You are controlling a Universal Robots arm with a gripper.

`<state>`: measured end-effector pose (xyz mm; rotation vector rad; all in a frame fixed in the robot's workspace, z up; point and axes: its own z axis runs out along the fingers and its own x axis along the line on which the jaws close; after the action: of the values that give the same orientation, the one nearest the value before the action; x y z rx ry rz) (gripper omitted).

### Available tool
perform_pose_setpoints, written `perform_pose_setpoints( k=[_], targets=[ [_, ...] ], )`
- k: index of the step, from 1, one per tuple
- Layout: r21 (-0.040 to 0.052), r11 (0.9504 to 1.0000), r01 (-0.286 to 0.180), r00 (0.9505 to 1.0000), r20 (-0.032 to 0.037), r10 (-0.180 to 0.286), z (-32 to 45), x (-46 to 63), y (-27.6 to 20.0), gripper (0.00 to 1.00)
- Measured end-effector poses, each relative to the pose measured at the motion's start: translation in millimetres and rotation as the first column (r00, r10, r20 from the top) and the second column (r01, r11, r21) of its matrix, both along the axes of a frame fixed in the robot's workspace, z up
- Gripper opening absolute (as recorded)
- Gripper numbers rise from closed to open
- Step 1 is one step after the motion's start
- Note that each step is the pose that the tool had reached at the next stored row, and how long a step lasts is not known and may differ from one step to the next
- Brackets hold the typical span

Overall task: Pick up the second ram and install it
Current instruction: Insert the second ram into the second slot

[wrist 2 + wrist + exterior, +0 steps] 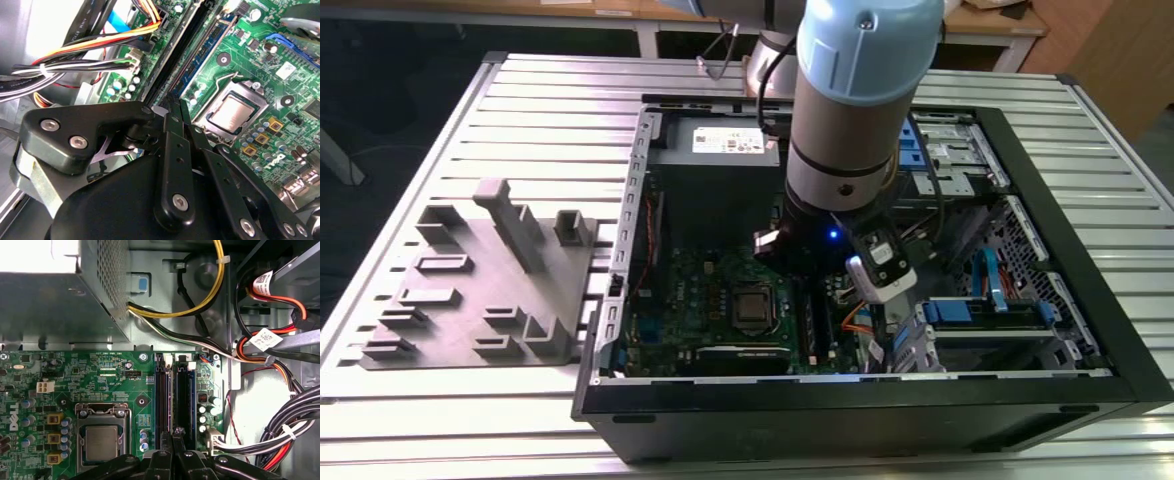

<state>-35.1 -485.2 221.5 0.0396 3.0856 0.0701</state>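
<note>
My gripper [176, 432] is low inside the open computer case [1067, 300], its two black fingers pressed together, shut. In both wrist views the gripper's tips [172, 100] sit right over the memory slots [175, 400] beside the processor socket [101, 437]. A long dark strip, the second ram [161, 400], stands edge-on along one black slot and runs away from the tips. I cannot tell whether the fingers pinch it or only touch its top edge. In the exterior view the arm [854, 150] covers the gripper, and the slots [810, 325] show just below it.
The grey power supply [720, 150] fills the case's far end. Cable bundles [280, 430] hang close to the slots. A drive cage with blue clips [987, 315] lies at the exterior view's right. The grey holder tray [480, 290] with upright slabs stands outside the case on the slatted table [547, 90].
</note>
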Motion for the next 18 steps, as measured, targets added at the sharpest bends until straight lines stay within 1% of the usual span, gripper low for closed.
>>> perform_pose_setpoints(
  k=[6,11,18],
  targets=[
    [0.0007,1.0,0.0,1.0,0.0001,0.0,-2.5,0.0,0.1,0.09],
    [-0.0001,1.0,0.0,1.0,-0.0001,0.0,-2.6,0.0,0.0,0.09],
    [-0.0011,1.0,0.0,1.0,-0.0001,0.0,-5.0,-0.1,0.1,0.09]
  ],
)
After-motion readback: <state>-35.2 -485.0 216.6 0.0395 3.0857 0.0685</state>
